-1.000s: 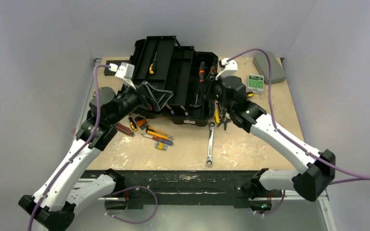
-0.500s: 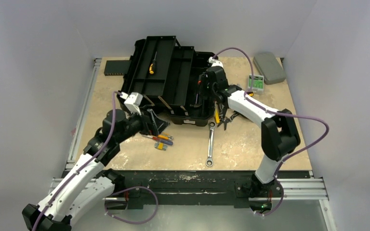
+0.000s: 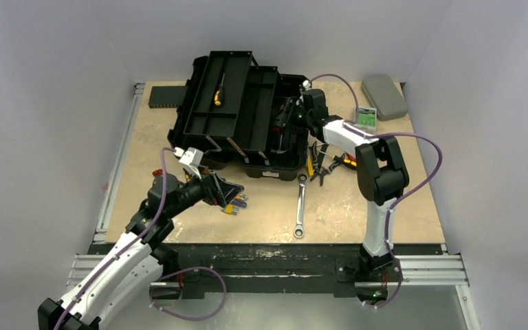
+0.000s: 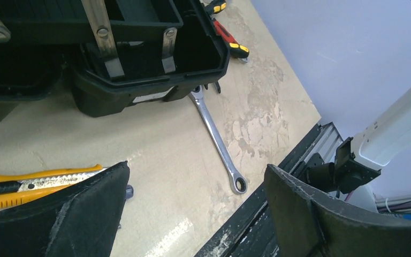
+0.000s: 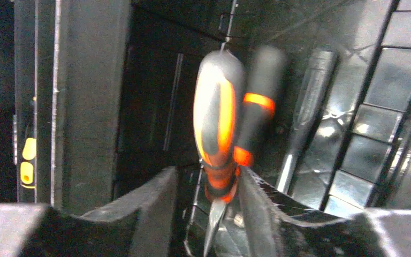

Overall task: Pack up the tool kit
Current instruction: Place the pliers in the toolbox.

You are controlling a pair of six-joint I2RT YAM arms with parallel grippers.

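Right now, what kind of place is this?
Probably a robot test lab: a left arm and right arm bolted to a walled-in table, with an open black toolbox and a ratchet wrench laid out.

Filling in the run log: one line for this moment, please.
left end effector: open, near yellow-handled tools | right end effector: open around orange-handled screwdriver inside toolbox | wrench: on table

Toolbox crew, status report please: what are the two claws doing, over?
Left claw open, over loose tools on the table. Right claw parted around an orange screwdriver inside the toolbox. Wrench lies outside.
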